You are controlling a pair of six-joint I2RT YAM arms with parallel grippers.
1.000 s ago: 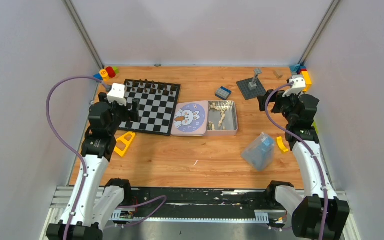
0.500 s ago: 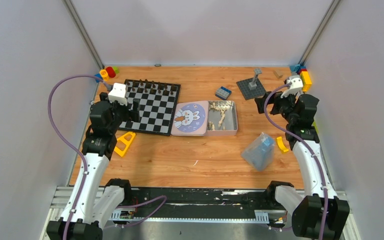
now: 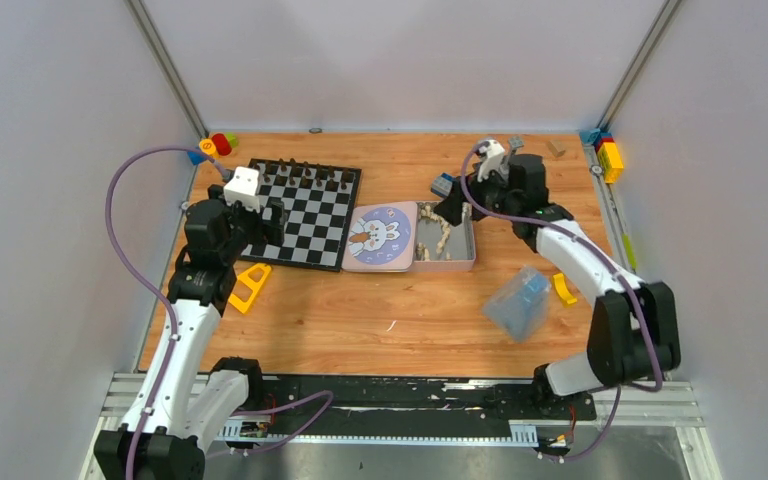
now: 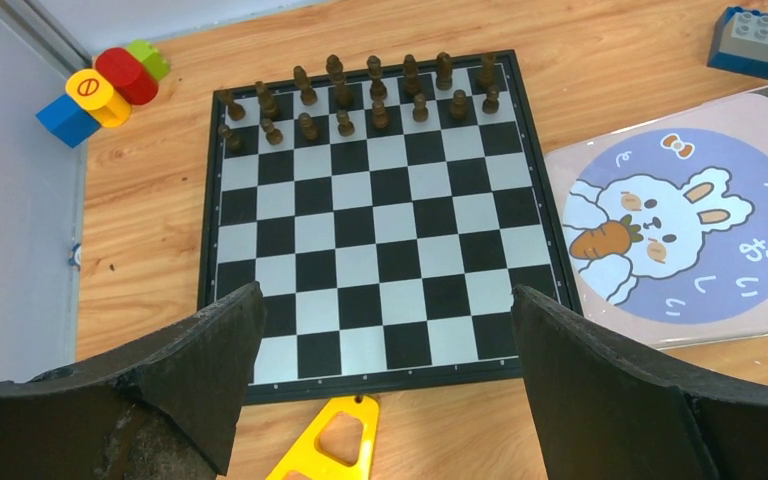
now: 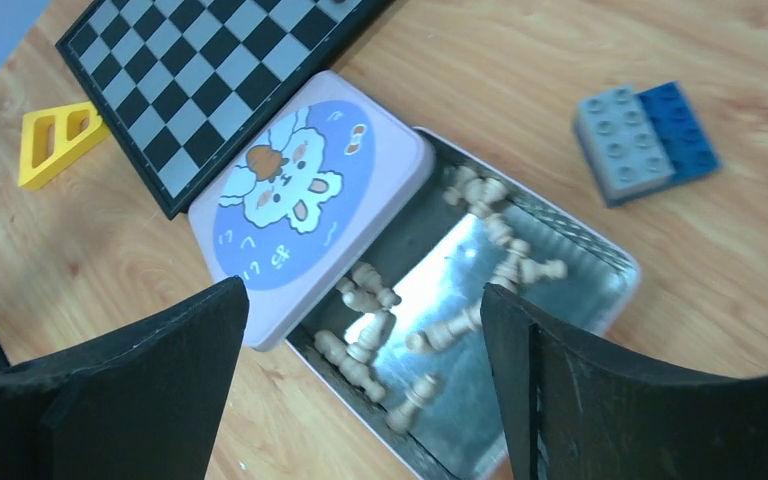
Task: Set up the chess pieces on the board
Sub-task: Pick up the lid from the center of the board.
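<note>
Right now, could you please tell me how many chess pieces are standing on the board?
16, all dark: eight pieces along the far edge of the board, eight in the next row. None looks hidden.

Dark chess pieces (image 4: 373, 70) stand on far rows of the board (image 4: 380, 240); pale pieces (image 5: 368, 288) lie in the tin (image 5: 615, 265).

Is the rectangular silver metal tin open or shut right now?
Open: the silver metal tin shows pale cream chess pieces inside; its pink rabbit-print lid lies beside it.
</note>
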